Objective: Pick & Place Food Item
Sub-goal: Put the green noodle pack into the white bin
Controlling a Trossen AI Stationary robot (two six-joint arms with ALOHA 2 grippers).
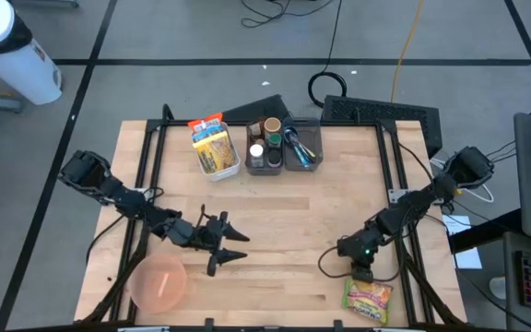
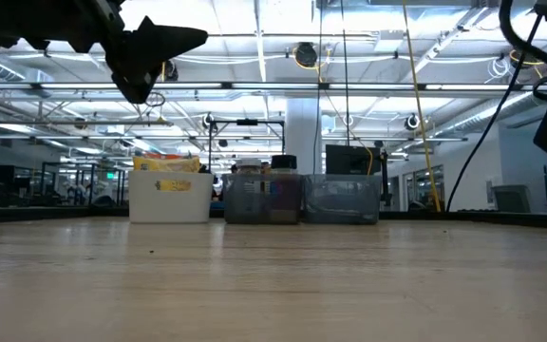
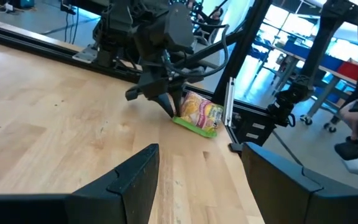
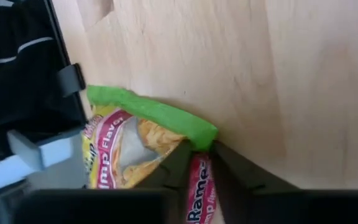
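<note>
Ramen packet (image 1: 368, 296): flat on the wooden table (image 1: 284, 203), near edge, right side
Right gripper (image 1: 362, 274): down at the packet's green top edge, jaws pinched narrow on it
Left gripper (image 1: 231, 247): raised over the table's left half, jaws apart, holding nothing
Pink bowl (image 1: 159, 282): near left corner

Ramen packet (image 1: 368, 296), yellow and pink with a green top edge (image 4: 154, 113), lies flat at the table's front right corner, its edge pinched by the right gripper (image 1: 361, 274).
</note>
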